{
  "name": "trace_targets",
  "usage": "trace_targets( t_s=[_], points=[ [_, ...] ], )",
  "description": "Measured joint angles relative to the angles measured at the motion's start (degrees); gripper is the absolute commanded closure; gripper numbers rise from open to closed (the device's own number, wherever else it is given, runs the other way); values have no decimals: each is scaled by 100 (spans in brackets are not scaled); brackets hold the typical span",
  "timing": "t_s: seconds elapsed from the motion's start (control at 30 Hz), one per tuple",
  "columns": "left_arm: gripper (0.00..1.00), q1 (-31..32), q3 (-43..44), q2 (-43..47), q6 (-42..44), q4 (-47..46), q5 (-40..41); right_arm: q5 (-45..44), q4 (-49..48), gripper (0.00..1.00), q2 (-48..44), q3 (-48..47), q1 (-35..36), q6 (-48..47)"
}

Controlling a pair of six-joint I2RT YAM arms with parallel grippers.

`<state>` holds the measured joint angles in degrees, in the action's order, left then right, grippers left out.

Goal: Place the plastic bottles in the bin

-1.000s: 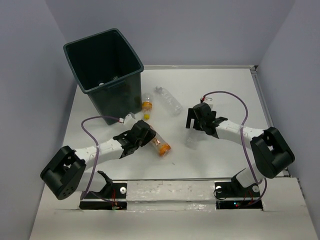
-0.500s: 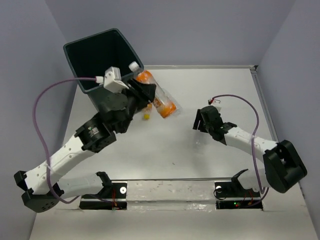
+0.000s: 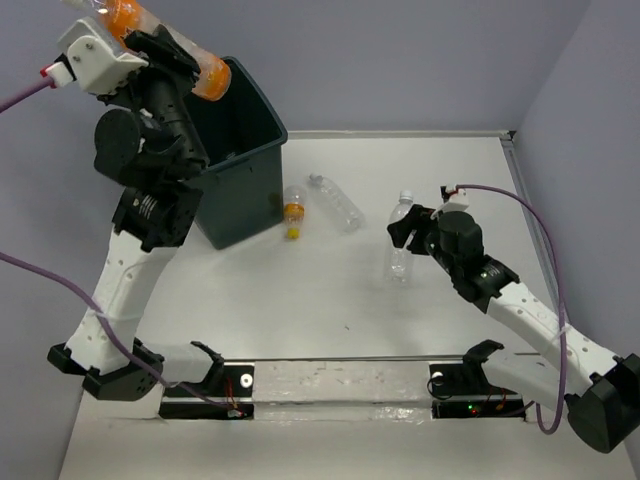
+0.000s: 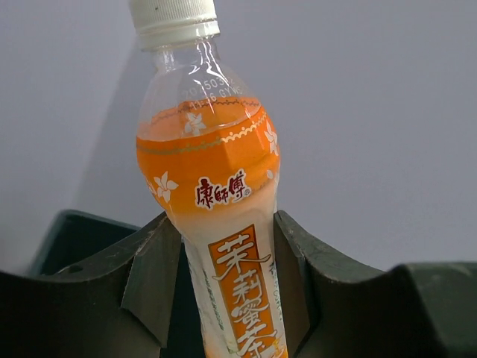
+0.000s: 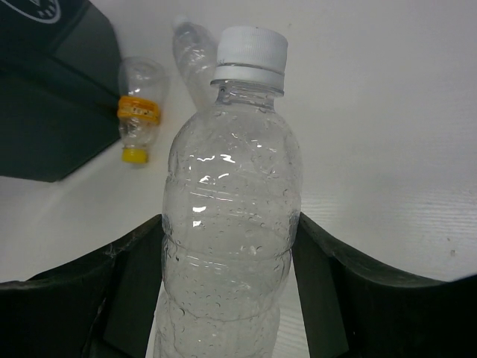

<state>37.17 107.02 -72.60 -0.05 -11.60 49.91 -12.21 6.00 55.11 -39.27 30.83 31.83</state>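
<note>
Left end effector (image 4: 221,224) clamps a clear plastic bottle with an orange label and white cap (image 4: 205,171) high up, over the left rim of the large dark green-black plastic bin (image 3: 240,200).
Its fingers press both sides of the bottle's lower body, cap pointing outward. Just right of the bin, a small yellow-capped bottle (image 3: 293,208) and a plain clear crumpled bottle (image 3: 337,200) lie close together on the white tabletop (image 3: 300,290). Further right, the right end effector (image 5: 227,239) grips an upright clear, white-capped bottle (image 5: 231,194) around its body; whether its base touches the tabletop cannot be told.
</note>
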Motion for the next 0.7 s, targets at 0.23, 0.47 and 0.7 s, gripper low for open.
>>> trace_targets(
  t_s=[0.23, 0.47, 0.7],
  points=[
    [1, -1327, 72, -1202, 483, -136, 46, 376, -46, 64, -348, -297, 133, -101],
    [1, -1766, 83, -2122, -155, 1139, -455, 643, -125, 64, 195, -1373, 599, -428],
    [1, -1718, -975, -170, -1364, 1987, -2092, 901, -503, 64, 1327, -3071, 999, -1123]
  ],
)
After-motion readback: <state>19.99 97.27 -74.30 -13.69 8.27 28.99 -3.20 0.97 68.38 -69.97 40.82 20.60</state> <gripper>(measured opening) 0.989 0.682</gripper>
